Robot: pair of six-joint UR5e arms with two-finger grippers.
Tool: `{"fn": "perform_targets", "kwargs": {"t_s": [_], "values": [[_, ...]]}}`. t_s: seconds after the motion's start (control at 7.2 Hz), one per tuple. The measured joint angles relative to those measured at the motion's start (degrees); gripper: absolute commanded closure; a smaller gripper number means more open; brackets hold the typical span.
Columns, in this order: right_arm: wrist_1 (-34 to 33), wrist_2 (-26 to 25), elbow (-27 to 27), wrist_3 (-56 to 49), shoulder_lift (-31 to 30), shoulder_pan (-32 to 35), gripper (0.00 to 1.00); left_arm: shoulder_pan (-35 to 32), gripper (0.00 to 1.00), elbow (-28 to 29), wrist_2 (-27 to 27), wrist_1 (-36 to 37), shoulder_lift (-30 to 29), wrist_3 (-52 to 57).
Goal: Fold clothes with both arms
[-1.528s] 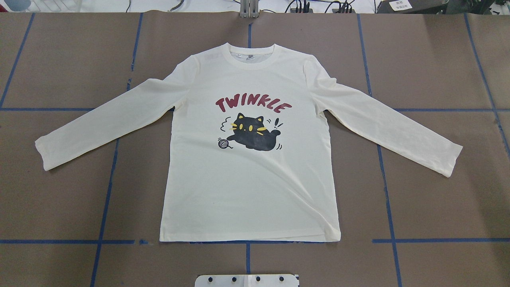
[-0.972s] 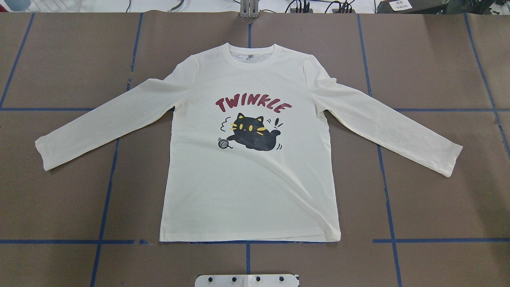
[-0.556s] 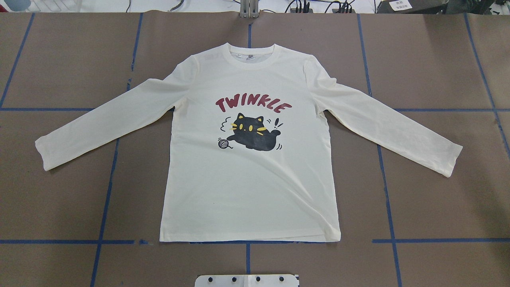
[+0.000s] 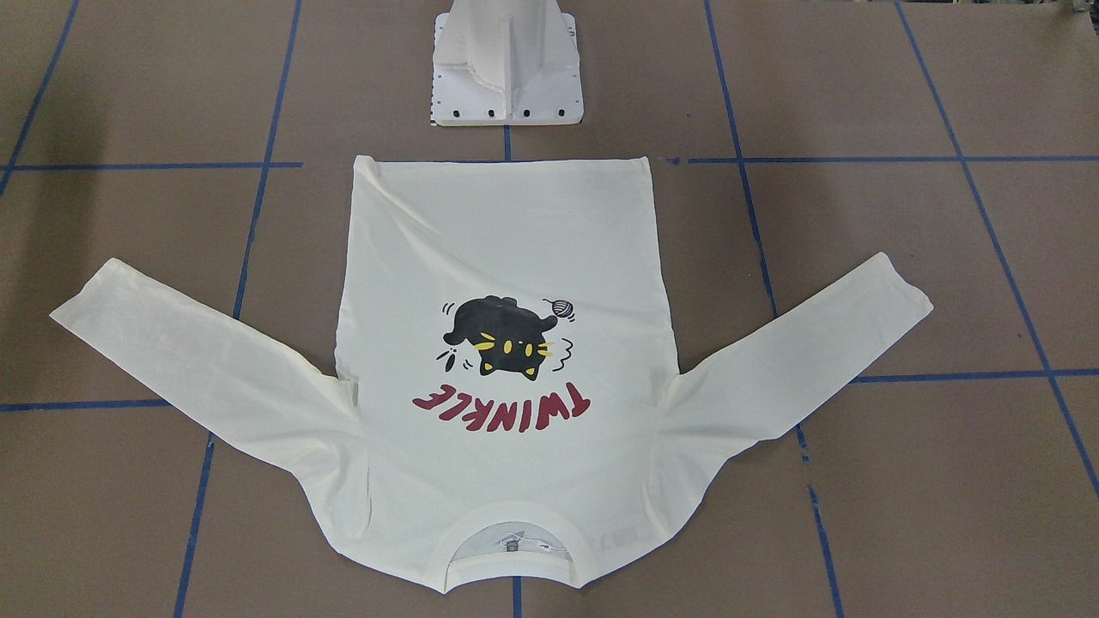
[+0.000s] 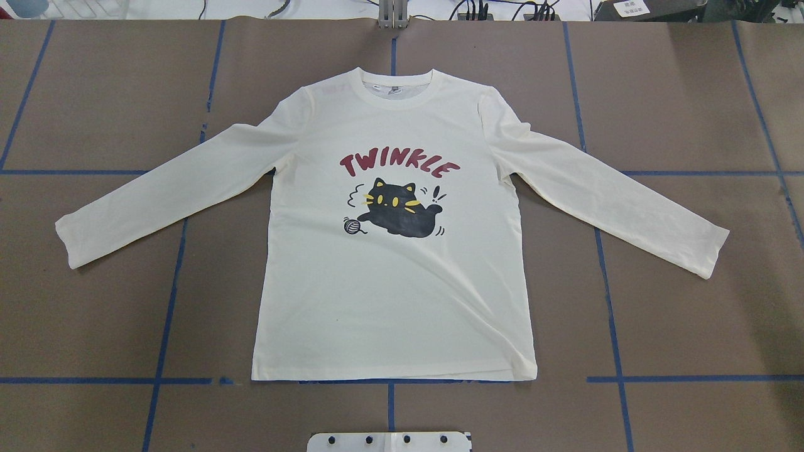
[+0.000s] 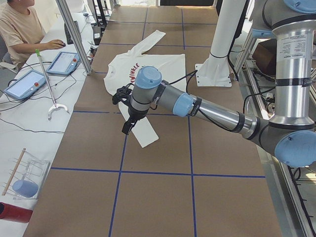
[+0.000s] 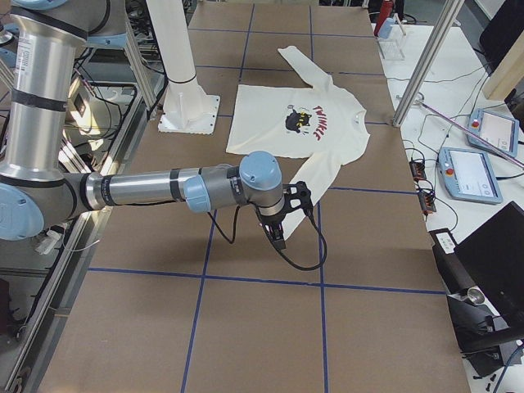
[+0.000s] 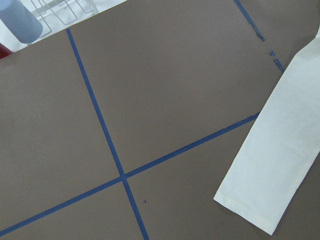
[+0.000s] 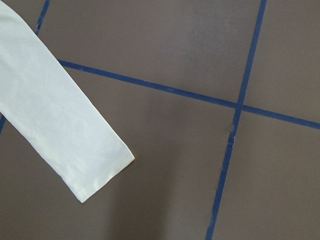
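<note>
The cream-white long-sleeved T-shirt [image 5: 389, 295] lies flat on the brown table, print side up, both sleeves spread out and the collar at the far side. It also shows in the front view [image 4: 506, 232]. My left gripper [image 6: 127, 129] hangs above the cuff of the near sleeve [image 6: 144, 134] in the left side view. My right gripper [image 7: 278, 237] hangs near the other cuff [image 7: 307, 192]. I cannot tell whether either is open or shut. The wrist views show the lower sleeves and the table with its tape lines.
The white pedestal base [image 4: 506, 86] stands at the shirt's hem side. Blue tape lines [image 5: 166, 314] cross the table. An operator [image 6: 17, 29] sits at a side desk with tablets [image 6: 64, 61]. A rack with a blue cup [image 6: 24, 185] stands off the table's end.
</note>
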Motion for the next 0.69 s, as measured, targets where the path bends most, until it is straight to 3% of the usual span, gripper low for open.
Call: {"fn": "perform_targets", "kwargs": {"t_s": [0.42, 0.69], "values": [[29.32, -1.78, -10.63, 22.41, -2.08, -9.09, 0.04, -0.06, 0.00, -1.22, 0.01, -0.15, 0.25, -0.07], [43.83, -9.42, -16.73, 35.94, -1.20, -17.66, 0.11, -0.07, 0.00, -1.39, 0.04, -0.19, 0.31, -0.02]]}}
